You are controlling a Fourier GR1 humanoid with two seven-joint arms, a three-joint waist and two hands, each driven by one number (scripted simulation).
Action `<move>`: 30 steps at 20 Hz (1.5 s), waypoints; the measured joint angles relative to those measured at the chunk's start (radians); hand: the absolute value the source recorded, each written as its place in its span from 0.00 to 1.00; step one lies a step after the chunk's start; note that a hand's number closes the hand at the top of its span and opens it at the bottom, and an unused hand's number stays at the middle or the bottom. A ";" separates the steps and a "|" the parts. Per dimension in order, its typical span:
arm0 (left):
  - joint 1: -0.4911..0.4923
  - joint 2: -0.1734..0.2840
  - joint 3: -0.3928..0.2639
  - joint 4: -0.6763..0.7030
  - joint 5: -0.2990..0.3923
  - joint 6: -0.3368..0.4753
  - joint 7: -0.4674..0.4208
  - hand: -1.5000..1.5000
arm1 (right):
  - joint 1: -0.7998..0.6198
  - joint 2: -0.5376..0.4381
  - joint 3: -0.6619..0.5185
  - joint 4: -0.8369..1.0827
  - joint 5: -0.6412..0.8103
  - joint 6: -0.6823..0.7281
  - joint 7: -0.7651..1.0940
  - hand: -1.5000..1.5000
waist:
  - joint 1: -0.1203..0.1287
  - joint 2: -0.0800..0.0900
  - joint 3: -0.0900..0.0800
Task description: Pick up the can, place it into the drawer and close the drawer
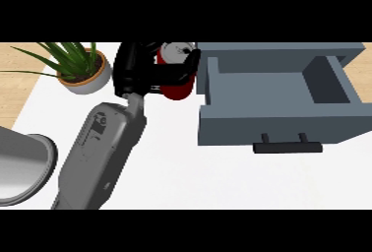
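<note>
1. Red cylindrical can with a silver top (176,87) sits on the white counter (189,172), just left of the open grey drawer (262,88), outside it.
2. I see one black hand (149,71) curled round the can, fingers wrapped across its side and top.
3. I can't tell from this view which arm it is; the grey forearm (102,152) enters lower left.
4. Drawer's dark bar handle (287,146) faces me.
5. Potted green plant in a pale pot (81,69) far left; grey round rim (29,167) at left edge.
</note>
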 measured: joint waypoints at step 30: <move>-0.570 -0.001 -0.203 0.632 0.371 0.223 -0.190 1.00 | -0.086 -0.014 0.001 -0.021 -0.005 -0.021 0.079 0.00 | -0.044 0.009 0.001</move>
